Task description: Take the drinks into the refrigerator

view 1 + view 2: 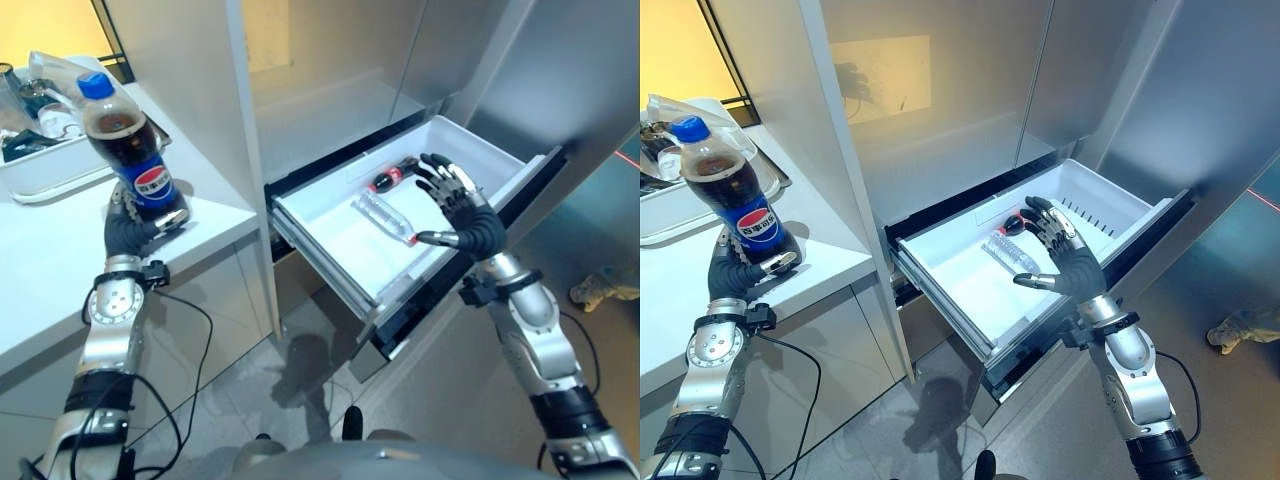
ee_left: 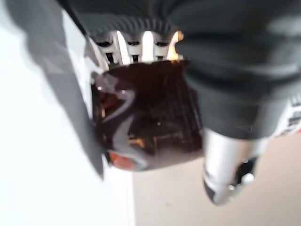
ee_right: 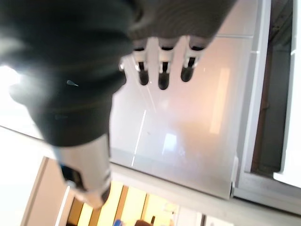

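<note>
My left hand [image 1: 130,232] is open around a cola bottle [image 1: 128,148] with a blue cap and blue label, which stands upright on the white counter [image 1: 60,260]; its dark base [image 2: 146,122] shows in the left wrist view. The white refrigerator drawer [image 1: 330,250] stands pulled out. Inside it lie a clear plastic bottle [image 1: 385,219] and a small dark bottle with a red label [image 1: 390,177]. My right hand [image 1: 462,212] hovers open over the drawer's right side, fingers spread, just beside the clear bottle.
A white tray [image 1: 50,165] with bags and other items sits at the back left of the counter. The refrigerator's upper compartment [image 1: 320,110] is closed above the drawer. A shoe lies on the floor at right.
</note>
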Controlling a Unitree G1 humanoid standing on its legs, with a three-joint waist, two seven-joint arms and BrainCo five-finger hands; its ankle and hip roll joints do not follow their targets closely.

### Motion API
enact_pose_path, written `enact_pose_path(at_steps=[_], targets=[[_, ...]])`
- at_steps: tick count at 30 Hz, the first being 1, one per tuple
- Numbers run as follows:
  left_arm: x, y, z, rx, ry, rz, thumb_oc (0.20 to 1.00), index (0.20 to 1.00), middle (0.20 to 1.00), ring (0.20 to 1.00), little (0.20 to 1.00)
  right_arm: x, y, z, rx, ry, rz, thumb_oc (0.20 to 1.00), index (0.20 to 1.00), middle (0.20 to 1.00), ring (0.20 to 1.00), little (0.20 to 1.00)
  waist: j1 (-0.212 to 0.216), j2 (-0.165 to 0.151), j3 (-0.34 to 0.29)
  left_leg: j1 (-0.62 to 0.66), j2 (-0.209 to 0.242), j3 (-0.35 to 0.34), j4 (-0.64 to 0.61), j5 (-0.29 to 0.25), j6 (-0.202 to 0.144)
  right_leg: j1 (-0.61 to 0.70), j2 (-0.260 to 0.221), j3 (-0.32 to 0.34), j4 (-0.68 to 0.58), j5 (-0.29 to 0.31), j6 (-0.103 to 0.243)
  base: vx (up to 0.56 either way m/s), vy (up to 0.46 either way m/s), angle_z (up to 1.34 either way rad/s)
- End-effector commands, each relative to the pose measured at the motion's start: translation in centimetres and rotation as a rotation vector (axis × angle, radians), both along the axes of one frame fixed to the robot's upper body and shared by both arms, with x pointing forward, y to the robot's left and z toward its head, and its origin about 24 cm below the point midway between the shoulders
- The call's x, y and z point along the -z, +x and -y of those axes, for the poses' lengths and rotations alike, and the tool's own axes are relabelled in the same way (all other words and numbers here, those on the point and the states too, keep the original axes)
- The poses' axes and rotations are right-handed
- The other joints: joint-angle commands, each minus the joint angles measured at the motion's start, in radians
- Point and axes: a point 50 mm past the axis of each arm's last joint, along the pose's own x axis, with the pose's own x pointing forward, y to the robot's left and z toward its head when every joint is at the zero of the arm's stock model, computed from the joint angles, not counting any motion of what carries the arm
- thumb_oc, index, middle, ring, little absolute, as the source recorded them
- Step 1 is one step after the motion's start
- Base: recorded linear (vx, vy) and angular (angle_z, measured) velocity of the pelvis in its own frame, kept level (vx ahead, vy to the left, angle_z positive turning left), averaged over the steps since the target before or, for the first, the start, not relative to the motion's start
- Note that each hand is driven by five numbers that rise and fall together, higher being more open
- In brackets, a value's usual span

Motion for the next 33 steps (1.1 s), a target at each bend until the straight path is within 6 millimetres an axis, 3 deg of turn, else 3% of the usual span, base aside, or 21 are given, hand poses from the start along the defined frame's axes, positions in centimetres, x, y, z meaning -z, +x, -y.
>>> enact_pose_path(at_steps=[1,17,18,19,20,33], targets=[[-5.4,3.2,0.5,0.045,0.101,0.140,1.000,1.000,1.000,1.000,1.000,-3.3,-0.4,-0.1,-0.033,0.027,0.152,1.000,1.000,1.000,1.000,1.000,-0.025,0.019,0.017,0.029,-0.025,-0.055,0.001,-0.084,0.056,0.016,-0.012,0.015,0.175,-0.137,0.075,0.00,0.000,0.00],[-5.3,4.1,2.1,0.096,0.133,0.120,1.000,1.000,1.000,1.000,1.000,-3.2,-0.5,-0.4,-0.049,0.023,0.147,1.000,1.000,1.000,1.000,1.000,-0.035,0.022,0.017,0.033,-0.024,-0.052,0.001,-0.087,0.057,0.009,-0.012,0.018,0.188,-0.140,0.078,0.00,0.000,0.00],[-5.3,4.2,2.2,0.099,0.132,0.114,0.821,0.821,0.821,0.821,0.821,-3.1,-0.5,-0.5,-0.051,0.027,0.145,1.000,1.000,1.000,1.000,1.000,-0.035,0.023,0.017,0.034,-0.024,-0.053,0.001,-0.088,0.057,0.009,-0.012,0.019,0.189,-0.140,0.078,0.00,0.000,0.00],[-5.3,4.3,2.2,0.098,0.130,0.116,0.410,0.410,0.410,0.410,0.410,-3.0,-0.5,-0.5,-0.053,0.026,0.142,1.000,1.000,1.000,1.000,1.000,-0.035,0.023,0.017,0.034,-0.024,-0.052,0.001,-0.088,0.057,0.009,-0.012,0.018,0.190,-0.140,0.078,0.00,0.000,0.00],[-5.3,4.4,2.4,0.100,0.128,0.117,0.200,0.200,0.200,0.200,0.200,-3.0,-0.5,-0.6,-0.053,0.024,0.139,1.000,1.000,1.000,1.000,1.000,-0.035,0.023,0.017,0.034,-0.025,-0.052,0.001,-0.088,0.057,0.010,-0.013,0.018,0.190,-0.139,0.078,0.00,0.000,0.00],[-4.3,4.3,2.3,0.081,0.118,0.090,0.200,0.200,0.200,0.200,0.200,-2.6,-0.6,-0.4,-0.044,0.018,0.125,1.000,1.000,1.000,1.000,1.000,-0.037,0.026,0.014,0.038,-0.026,-0.052,0.001,-0.090,0.058,0.012,-0.013,0.020,0.187,-0.136,0.077,0.00,0.000,0.00]])
